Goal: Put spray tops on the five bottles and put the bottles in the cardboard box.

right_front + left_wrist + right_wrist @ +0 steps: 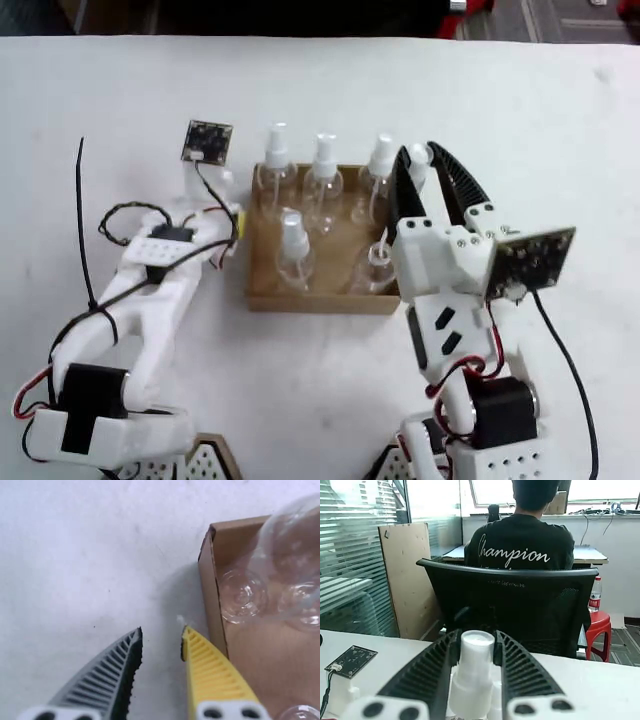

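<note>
Pinching a white spray top (476,662) between its two black fingers (422,675), the right gripper (477,634) has one finger pressed against each side of the cap. The white collar under the top shows between the fingers. Just beside these fingers sits the cardboard box (320,300), with five clear bottles (293,252) inside it and white tops showing on several. The left gripper (162,630) hangs low over the table (75,555), holding nothing, with a narrow gap between its grey finger (107,680) and its yellow finger (210,680). The box's wall runs just beside the outer side of the yellow finger, and bottles show beyond that wall.
</note>
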Controlling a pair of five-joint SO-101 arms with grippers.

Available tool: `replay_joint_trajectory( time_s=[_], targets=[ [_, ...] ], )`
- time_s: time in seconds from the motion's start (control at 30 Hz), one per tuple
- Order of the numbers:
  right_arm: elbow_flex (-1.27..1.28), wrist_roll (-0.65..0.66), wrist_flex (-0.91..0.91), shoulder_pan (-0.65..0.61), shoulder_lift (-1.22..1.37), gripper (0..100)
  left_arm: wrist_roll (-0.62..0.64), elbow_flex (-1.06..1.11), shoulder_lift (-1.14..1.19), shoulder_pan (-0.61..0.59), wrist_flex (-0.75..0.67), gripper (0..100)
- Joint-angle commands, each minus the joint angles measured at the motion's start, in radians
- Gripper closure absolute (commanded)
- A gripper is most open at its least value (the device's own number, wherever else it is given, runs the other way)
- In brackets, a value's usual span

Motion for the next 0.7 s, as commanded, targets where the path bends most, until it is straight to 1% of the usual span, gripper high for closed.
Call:
replay_joint_trajectory(
  time_s=[0.0, 0.1, 0.4, 0.67],
  targets=[
    [0.011, -0.008, -0.031, -0.001, -0.005, 98.3, -0.014, -0.008, -0.021, 0.013, -0.025, 88],
    [0.063, -0.008, -0.044, 0.004, -0.005, 98.3, -0.014, -0.008, -0.021, 0.013, -0.025, 88],
    [0.295, -0.006, -0.234, 0.005, -0.005, 98.3, -0.014, -0.008, -0.021, 0.013, -0.025, 88],
    [0.405, 0.000, -0.246, 0.005, -0.005, 98.1, -0.014, -0.009, -0.021, 0.013, -0.025, 88]
  ],
)
